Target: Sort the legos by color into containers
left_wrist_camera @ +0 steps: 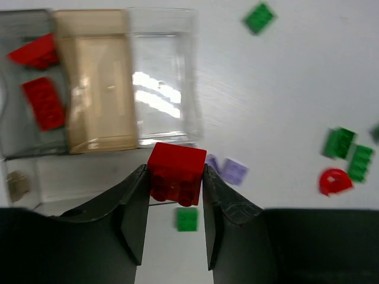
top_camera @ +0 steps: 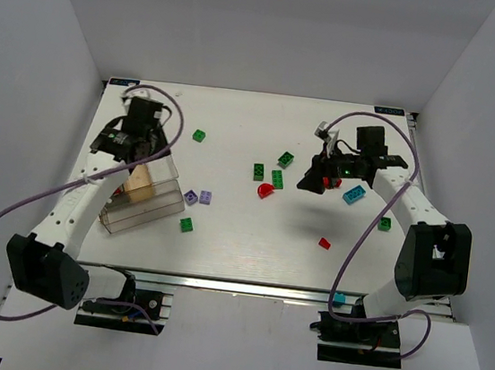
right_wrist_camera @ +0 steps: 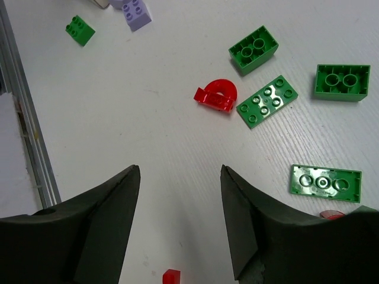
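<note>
Jaws of left gripper [left_wrist_camera: 174, 180] clench red brick [left_wrist_camera: 176, 160] at container [left_wrist_camera: 172, 141] rim; right gripper [right_wrist_camera: 179, 173] gapes over bare table [right_wrist_camera: 148, 118].

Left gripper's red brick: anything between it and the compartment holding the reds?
Sideways, yes: the empty tan bin sits between the red brick in the left gripper and the two red bricks already in the container. No lid visible.

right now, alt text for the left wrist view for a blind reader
The left gripper holds a red brick near a clear container with two red bricks in one compartment, an empty tan bin next to it. Loose green bricks and purple bricks lie to the right.
</note>
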You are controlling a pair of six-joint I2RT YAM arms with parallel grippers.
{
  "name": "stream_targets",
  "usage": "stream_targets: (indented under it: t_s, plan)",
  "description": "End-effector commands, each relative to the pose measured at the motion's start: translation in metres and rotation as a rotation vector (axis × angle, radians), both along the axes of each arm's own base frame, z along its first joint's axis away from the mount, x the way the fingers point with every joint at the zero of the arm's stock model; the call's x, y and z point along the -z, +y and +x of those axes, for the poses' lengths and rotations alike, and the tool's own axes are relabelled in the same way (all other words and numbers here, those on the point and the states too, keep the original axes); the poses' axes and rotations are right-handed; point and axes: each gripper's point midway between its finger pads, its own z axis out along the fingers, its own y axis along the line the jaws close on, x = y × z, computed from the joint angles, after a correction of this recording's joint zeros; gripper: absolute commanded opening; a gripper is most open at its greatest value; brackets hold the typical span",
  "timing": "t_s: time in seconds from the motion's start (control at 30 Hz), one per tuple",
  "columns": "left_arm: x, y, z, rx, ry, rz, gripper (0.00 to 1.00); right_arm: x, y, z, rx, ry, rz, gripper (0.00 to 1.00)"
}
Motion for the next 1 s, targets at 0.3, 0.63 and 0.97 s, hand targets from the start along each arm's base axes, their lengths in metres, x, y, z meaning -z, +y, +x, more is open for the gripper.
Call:
stream_targets:
  t_s: [0.3, 0.63, 0.97]
  plan:
    - [0.071, 0.153, -0.025, -0.432, 0.214, 0.13, 0.0, -0.008, 0.006, -0.002, -0.018, -0.084, -0.042, 0.64]
    - [0.107, 0.185, -0.022, -0.49, 0.31, 0.114, 0.19, 0.0, 0.002, -0.004, -0.009, -0.074, -0.078, 0.69]
    - [0.077, 0.173, -0.008, -0.434, 0.198, 0.047, 0.73, 0.004, 0.002, -0.002, -0.016, -0.07, -0.097, 0.76]
